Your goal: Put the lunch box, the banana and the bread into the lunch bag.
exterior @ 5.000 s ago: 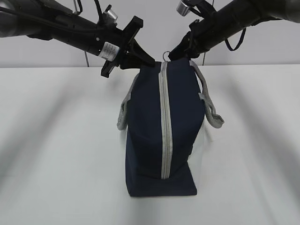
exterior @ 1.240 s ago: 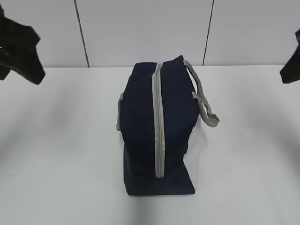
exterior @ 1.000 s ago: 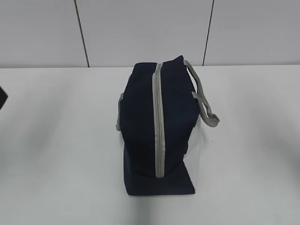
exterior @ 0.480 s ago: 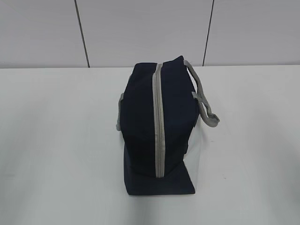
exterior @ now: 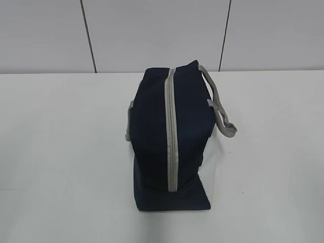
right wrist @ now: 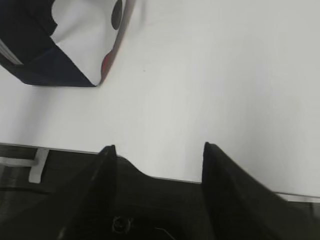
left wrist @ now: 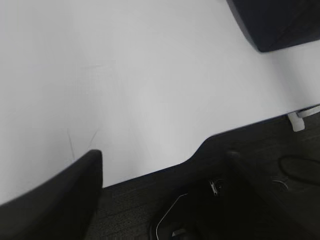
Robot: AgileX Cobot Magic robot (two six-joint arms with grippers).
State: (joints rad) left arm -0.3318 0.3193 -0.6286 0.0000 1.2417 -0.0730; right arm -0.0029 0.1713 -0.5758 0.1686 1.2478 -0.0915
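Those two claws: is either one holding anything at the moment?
The right gripper is open over the table, holding nothing. Both left fingers show; nothing visible between them. The lunch bag stands untouched.

Your counter (exterior: 61, 152) is plain white and reaches back to a pale panelled wall at twelve o'clock; the only thing you have standing on it is the lunch bag (exterior: 152, 131), at the centre, its grey zipper (exterior: 171, 136) running from twelve to six; one grey handle (exterior: 218, 109) droops toward three o'clock.
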